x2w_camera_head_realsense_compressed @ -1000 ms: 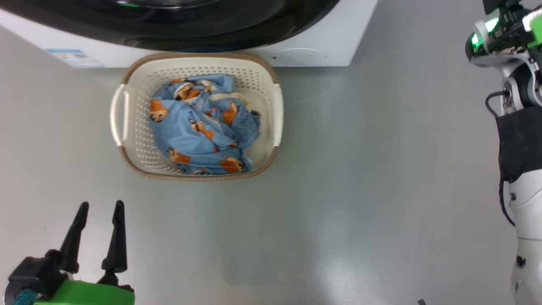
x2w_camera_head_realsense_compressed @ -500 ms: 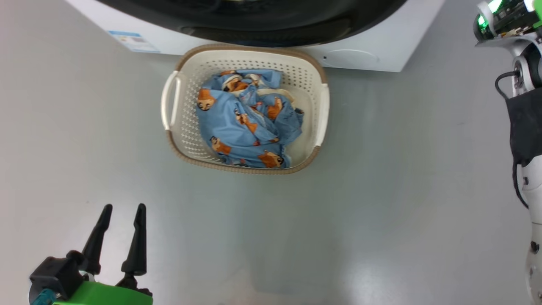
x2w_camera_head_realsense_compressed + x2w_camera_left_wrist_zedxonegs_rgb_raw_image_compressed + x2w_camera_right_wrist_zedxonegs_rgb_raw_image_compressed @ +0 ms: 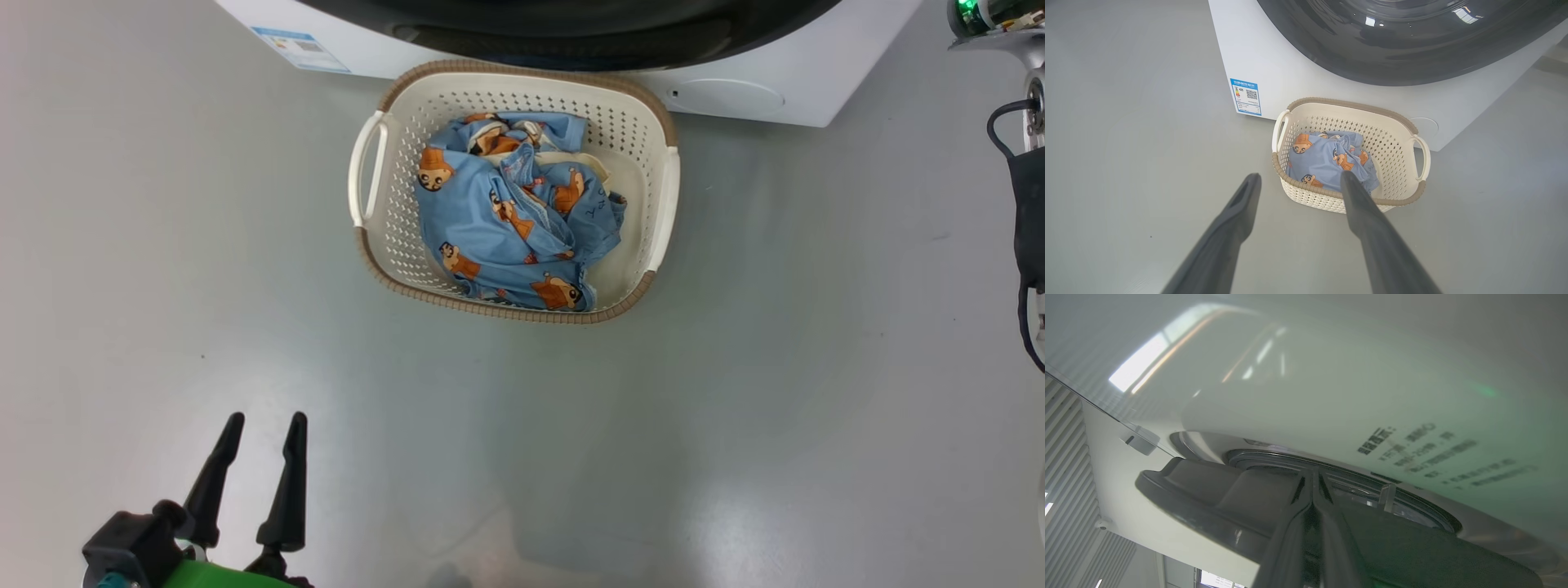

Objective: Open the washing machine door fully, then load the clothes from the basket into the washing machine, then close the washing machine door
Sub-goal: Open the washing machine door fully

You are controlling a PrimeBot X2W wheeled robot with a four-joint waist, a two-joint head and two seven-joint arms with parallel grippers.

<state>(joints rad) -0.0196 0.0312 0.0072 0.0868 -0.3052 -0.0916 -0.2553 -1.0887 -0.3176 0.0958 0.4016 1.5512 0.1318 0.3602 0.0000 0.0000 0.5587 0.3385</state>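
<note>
From the head view, the basket sits on the grey floor, right up against the front of the washing machine at the far side. The clothes lie all bunched up inside the basket, blue with orange faces and a bit of white showing. The black washing machine door is just above the basket, and a small blue sticker is on the white front to the left. The left gripper is near, low on the left, well apart from the basket, and its jaws are apart with nothing in them. A part of the right arm shows at the right edge. In the left wrist view, the two dark jaws point at the basket from the near side with a wide gap between them. The clothes are down in the basket, and the big round door with its shiny glass is behind it on the white machine. In the right wrist view, the right gripper is up close to the machine, and its jaws are pressed together with nothing between them. The tips are right by the dark rim of the door. You cannot tell if they touch it.
</note>
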